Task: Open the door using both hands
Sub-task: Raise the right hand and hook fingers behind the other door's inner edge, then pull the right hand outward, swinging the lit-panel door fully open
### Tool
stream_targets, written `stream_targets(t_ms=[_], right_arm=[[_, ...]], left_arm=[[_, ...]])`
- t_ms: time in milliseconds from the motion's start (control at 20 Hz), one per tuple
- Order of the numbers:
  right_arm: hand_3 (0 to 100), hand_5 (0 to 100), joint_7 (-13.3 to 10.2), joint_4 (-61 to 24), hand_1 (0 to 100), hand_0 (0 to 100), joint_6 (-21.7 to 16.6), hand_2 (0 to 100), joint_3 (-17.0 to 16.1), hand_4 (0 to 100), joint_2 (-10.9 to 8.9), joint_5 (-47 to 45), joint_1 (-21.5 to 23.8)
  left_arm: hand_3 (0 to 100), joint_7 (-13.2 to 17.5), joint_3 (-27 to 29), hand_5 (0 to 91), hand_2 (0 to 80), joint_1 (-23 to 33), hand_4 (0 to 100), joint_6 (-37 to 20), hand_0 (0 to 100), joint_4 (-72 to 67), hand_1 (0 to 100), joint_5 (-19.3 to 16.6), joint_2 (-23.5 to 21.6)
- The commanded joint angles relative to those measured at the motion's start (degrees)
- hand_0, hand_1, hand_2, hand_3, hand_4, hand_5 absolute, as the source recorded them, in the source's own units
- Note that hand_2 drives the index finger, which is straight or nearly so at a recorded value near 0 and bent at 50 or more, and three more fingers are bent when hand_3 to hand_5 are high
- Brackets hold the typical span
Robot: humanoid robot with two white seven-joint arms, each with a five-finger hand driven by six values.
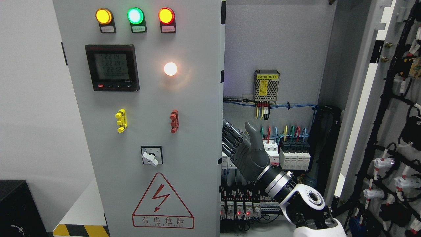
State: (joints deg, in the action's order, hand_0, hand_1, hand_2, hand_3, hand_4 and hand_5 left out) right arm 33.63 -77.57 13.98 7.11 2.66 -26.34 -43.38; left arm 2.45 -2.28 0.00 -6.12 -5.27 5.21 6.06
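While the thumb stands free, right hand point(245, 151) fingers point(227, 138) touch the door point(197, 108) edge.

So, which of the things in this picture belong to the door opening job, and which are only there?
Belong to the job:
- left door, still closed
- right door, already swung open
- right hand, fingers at the left door's edge

Only there:
- three indicator lamps
- meter display
- rotary switch
- warning sign
- power supply
- breakers

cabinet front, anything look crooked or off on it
The rotary switch under the meter sits with its white handle tilted down to the right, not square in its plate. Nothing looks damaged. The right hand is at the left door's edge.
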Motion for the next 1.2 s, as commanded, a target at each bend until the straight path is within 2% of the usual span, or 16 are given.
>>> stream_targets(t_ms=[0,150,401,501,852,1052,1152], right_arm=[[0,0,2.6,1.6,0,0,0.2,0,-0.2,0,-0.02,0.0,-0.4],[0,0,4.8,1.9,0,0,0.3,0,-1.1,0,0.07,0.0,-1.2],[0,0,5.6,1.9,0,0,0.2,0,-1.1,0,0.07,0.0,-1.2],[0,0,7.1,2.0,0,0,0.2,0,-1.1,0,0.07,0.1,-1.3],[0,0,7.0,0.1,0,0,0.2,0,-1.7,0,0.15,0.1,-0.4],[0,0,7.4,-2.9,0,0,0.1,0,-0.2,0,-0.02,-0.3,1.8],[0,0,7.4,-4.8,0,0,0.1,0,2.8,0,-0.02,-1.3,3.0]], left_arm=[[0,0.0,0.0,0.0,0.0,-1.1,0,0.0,0,0.0,0,0.0,0.0],[0,0.0,0.0,0.0,0.0,-1.1,0,0.0,0,0.0,0,0.0,0.0],[0,0.0,0.0,0.0,0.0,-1.1,0,0.0,0,0.0,0,0.0,0.0],[0,0.0,0.0,0.0,0.0,-1.1,0,0.0,0,0.0,0,0.0,0.0],[0,0.0,0.0,0.0,0.0,-1.1,0,0.0,0,0.0,0,0.1,0.0],[0,0.0,0.0,0.0,0.0,-1.1,0,0.0,0,0.0,0,0.1,0.0],[0,0.0,0.0,0.0,0.0,-1.1,0,0.1,0,0.0,0,0.1,0.0]])
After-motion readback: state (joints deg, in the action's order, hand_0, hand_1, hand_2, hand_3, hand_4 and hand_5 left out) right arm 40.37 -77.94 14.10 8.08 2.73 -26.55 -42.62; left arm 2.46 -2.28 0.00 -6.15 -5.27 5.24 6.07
